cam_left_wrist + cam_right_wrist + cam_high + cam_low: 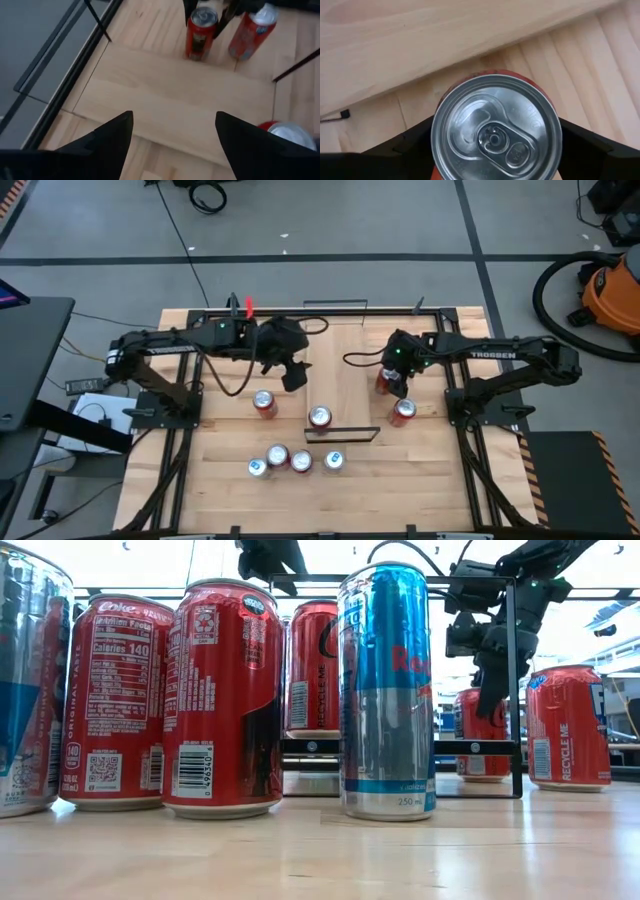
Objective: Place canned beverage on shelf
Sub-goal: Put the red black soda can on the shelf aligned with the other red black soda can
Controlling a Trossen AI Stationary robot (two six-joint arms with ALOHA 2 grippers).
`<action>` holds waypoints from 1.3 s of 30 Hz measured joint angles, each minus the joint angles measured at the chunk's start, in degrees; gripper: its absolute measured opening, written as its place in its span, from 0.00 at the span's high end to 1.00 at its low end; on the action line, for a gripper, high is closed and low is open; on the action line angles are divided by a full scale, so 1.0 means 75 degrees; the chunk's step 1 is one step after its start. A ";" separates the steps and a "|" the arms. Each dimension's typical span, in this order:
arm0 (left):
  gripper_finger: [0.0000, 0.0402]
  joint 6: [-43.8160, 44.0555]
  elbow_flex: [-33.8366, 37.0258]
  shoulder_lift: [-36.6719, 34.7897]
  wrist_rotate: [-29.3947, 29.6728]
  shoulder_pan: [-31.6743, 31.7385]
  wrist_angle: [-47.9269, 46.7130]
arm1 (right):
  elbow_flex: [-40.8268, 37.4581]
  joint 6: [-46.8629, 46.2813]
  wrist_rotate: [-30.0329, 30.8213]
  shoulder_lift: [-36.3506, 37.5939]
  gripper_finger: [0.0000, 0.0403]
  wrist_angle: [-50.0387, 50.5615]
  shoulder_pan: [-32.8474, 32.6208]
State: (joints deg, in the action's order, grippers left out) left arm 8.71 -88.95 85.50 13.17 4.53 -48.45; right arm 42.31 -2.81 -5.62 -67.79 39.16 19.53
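The right gripper [392,380] hangs straight over a red can [496,131] that stands upright on the wooden tabletop [420,480], just off the right long edge of the shelf [343,375]. In the right wrist view the can's silver lid fills the space between the two dark fingers [407,142], which sit against its sides, one on either flank; they look closed around it, though the frames do not make plain how firmly they press. The low view shows the same gripper reaching down over this can [480,735] behind the black wire rail [515,680]. A second red can [403,412] stands close by on the tabletop, a little nearer the front of the table and apart from the gripper. The shelf itself is a pale narrow board lying between the two arms, with a thin black rail at each short end; one red can [320,417] stands at its near end, just beside the near rail. The left gripper [290,375] hovers at the shelf's left edge with its fingers [112,140] spread apart and nothing between them; only bare board shows below. Another red can [264,403] stands on the tabletop near it, and four more cans [290,460] cluster toward the table's front.
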 joint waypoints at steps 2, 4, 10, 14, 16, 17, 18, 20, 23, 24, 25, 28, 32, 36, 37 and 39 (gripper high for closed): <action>0.27 0.0017 0.0050 -0.0021 -0.0003 0.0022 0.0133 | 0.0170 0.0000 -0.0001 -0.0006 0.18 0.0222 0.0000; 0.27 -0.0006 0.0053 -0.0015 0.0000 0.0057 0.0192 | 0.0373 0.0000 -0.0003 -0.0003 0.18 0.0346 0.0000; 0.27 0.0122 0.0053 -0.0009 0.0091 0.0150 0.0490 | 0.1062 -0.0135 -0.0359 -0.0003 0.19 0.0849 -0.0064; 0.27 0.0549 0.0053 -0.0009 0.0099 0.0238 0.0499 | 0.1649 -0.0154 -0.0447 -0.0003 0.18 0.1061 -0.0409; 0.27 0.0823 0.0053 -0.0006 0.0014 0.0245 0.0549 | 0.1919 -0.0178 -0.0460 0.0001 0.18 0.1055 -0.0674; 0.27 0.0988 0.0053 -0.0006 -0.0088 0.0244 0.0626 | 0.2038 -0.0178 -0.0464 0.0003 0.18 0.1030 -0.0809; 0.27 0.1182 0.0053 -0.0006 -0.0144 0.0239 0.0717 | 0.2138 -0.0178 -0.0471 0.0003 0.18 0.1019 -0.0946; 0.27 0.1556 0.0053 -0.0006 -0.0266 0.0222 0.0954 | 0.2289 -0.0175 -0.0485 0.0003 0.18 0.1016 -0.1216; 0.27 0.2069 0.0053 -0.0006 -0.0485 0.0126 0.1451 | 0.2375 -0.0165 -0.0653 0.0009 0.18 0.0927 -0.1557; 0.27 0.2248 0.0053 -0.0006 -0.0502 0.0071 0.1631 | 0.2375 -0.0163 -0.0738 0.0006 0.18 0.0895 -0.1665; 0.27 0.2444 0.0053 -0.0006 -0.0518 0.0005 0.1825 | 0.2375 -0.0152 -0.0806 -0.0009 0.18 0.0880 -0.1778; 0.27 0.2811 0.0053 -0.0003 -0.0533 -0.0243 0.2457 | 0.2372 -0.0030 -0.0862 -0.0091 0.18 0.0760 -0.2180; 0.27 0.2932 0.0053 0.0000 -0.0536 -0.0541 0.3062 | 0.2372 -0.0137 -0.0819 -0.0224 0.18 0.0353 -0.2627; 0.27 0.2853 0.0050 0.0000 -0.0522 -0.0690 0.3155 | 0.2372 -0.0455 -0.0344 -0.0464 0.18 0.0236 -0.2881; 0.27 0.2853 0.0050 0.0002 -0.0525 -0.0696 0.3111 | 0.2369 -0.0512 -0.0234 -0.0527 0.18 0.0193 -0.2923; 0.27 0.2917 0.0050 -0.0005 -0.0527 -0.0757 0.2962 | 0.2369 -0.0694 -0.0127 -0.0663 0.18 0.0011 -0.2989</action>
State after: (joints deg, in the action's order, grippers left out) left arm 30.59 -88.58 85.46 9.22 -1.14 -26.23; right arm 60.07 -8.01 -6.57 -72.76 39.25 -2.89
